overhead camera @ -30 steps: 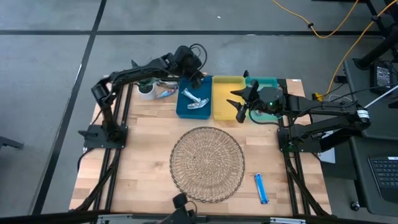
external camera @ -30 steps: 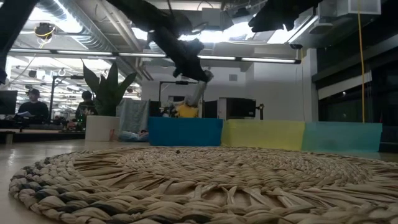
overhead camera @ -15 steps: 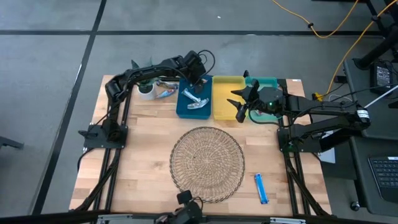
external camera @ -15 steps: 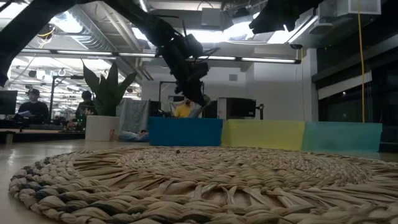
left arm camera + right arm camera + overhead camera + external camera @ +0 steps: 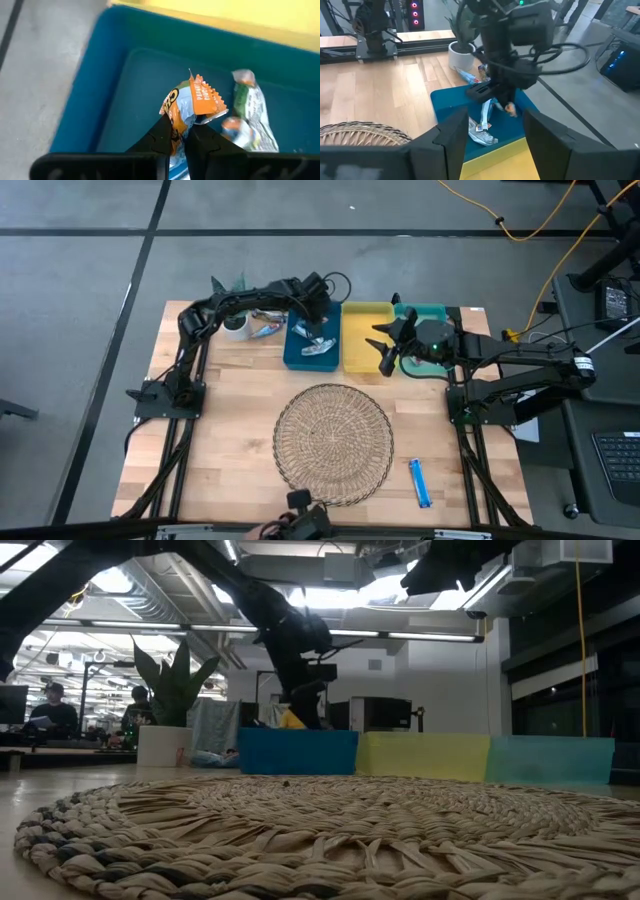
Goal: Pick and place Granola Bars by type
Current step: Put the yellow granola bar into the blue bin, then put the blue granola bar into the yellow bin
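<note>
Blue tray [image 5: 296, 352] at 12 o'clock on the table: a silver-and-orange bar [image 5: 192, 102] is pinched in the closed left gripper [image 5: 182, 140] low inside it, beside a bar already placed [image 5: 247, 112]. Placing is judged underway; release and lift-out are called for next. Right gripper [image 5: 385, 352] is parked spread and empty over the yellow tray [image 5: 366, 315]; one blue bar [image 5: 420, 482] lies at 5 o'clock.

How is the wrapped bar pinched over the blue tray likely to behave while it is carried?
The bar is probably light, since the left end effector holds it by a narrow pinch. Its crinkled wrapper looks floppy at the free end. The shiny film may slip; the blue tray lies underneath.
</note>
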Robot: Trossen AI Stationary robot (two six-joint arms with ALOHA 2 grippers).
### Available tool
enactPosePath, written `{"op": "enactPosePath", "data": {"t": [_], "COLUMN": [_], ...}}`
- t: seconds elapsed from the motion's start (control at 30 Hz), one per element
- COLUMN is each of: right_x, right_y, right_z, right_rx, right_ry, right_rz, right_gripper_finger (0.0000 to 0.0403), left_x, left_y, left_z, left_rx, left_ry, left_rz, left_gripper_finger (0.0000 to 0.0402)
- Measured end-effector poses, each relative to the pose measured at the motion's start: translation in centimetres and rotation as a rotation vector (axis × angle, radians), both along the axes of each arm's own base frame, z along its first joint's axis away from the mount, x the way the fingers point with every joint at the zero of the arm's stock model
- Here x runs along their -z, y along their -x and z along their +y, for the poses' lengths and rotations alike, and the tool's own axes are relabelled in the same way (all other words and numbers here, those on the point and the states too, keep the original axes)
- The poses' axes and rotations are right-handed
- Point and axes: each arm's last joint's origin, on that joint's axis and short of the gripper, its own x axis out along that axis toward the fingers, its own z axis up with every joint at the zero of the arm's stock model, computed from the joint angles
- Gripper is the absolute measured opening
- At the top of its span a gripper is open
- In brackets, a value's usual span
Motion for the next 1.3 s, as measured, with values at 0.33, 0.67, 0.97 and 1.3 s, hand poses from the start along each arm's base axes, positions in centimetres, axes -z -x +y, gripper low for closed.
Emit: {"op": "enactPosePath", "data": {"t": [0.33,0.67,0.97,1.3], "right_x": [0.1,0.1,0.2,0.3], "right_y": [0.1,0.1,0.2,0.2], "right_z": [-0.4,-0.5,-0.5,-0.4], "right_rx": [0.020,0.022,0.021,0.020], "right_ry": [-0.001,-0.002,-0.003,-0.003], "right_rz": [0.006,0.015,0.024,0.040], "right_gripper_finger": [0.0188,0.0188,0.0188,0.0188], "left_x": [1.9,2.8,-0.3,-7.4], "left_y": [-1.4,-2.3,-3.0,-3.2], "left_z": [-2.4,-3.9,-3.5,-3.1], "left_rx": [0.159,0.228,0.202,0.185], "left_ry": [-0.011,-0.078,-0.150,-0.187], "left_rz": [0.110,0.193,0.215,0.171], "left_gripper_finger": [0.0031,0.0087,0.0152,0.0173]}}
